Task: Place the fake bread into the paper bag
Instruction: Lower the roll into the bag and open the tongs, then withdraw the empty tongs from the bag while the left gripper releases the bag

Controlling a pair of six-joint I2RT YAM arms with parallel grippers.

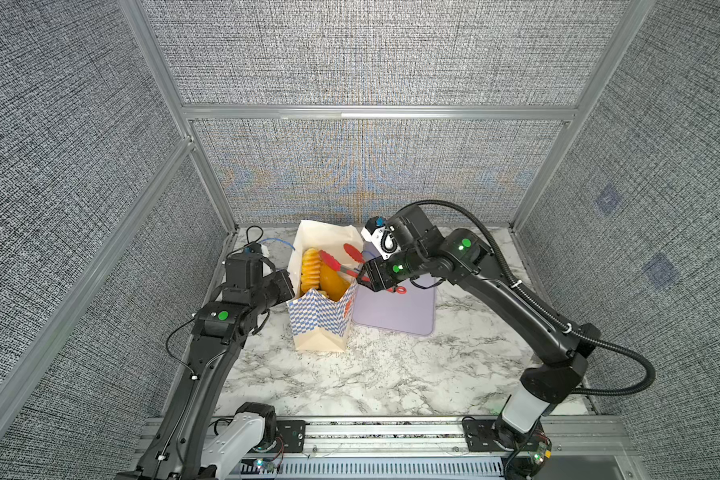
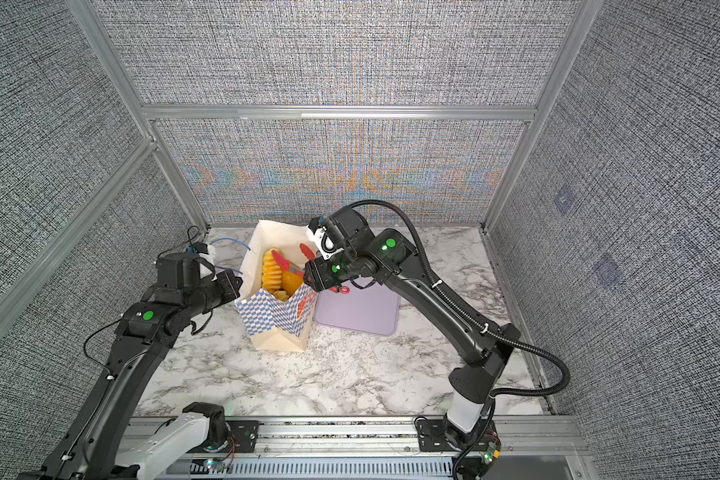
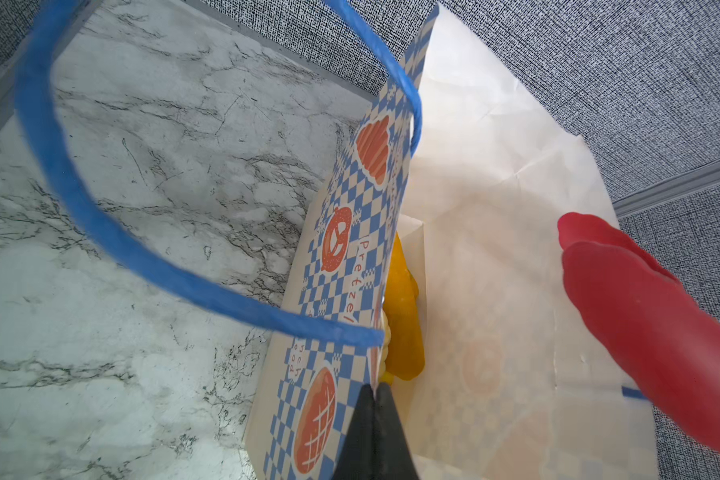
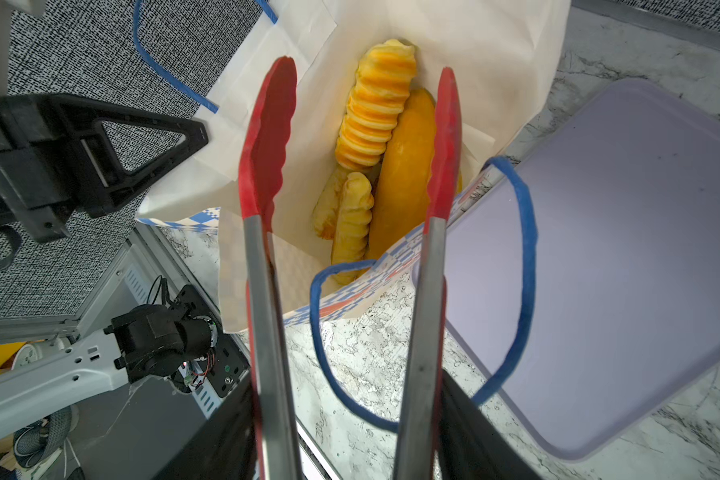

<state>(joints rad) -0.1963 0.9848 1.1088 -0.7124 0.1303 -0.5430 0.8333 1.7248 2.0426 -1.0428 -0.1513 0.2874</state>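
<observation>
Left fingers (image 3: 360,436) pinch the paper bag (image 1: 321,324) rim open.
Right gripper (image 1: 363,277) clasps red tongs (image 4: 267,137), spread over the fake bread (image 4: 375,116).

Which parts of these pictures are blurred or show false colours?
In both top views the back wall shows rainbow moiré; in the left wrist view the blue cord handle and red tongs are soft; in the right wrist view the fake bread is sharp.
</observation>
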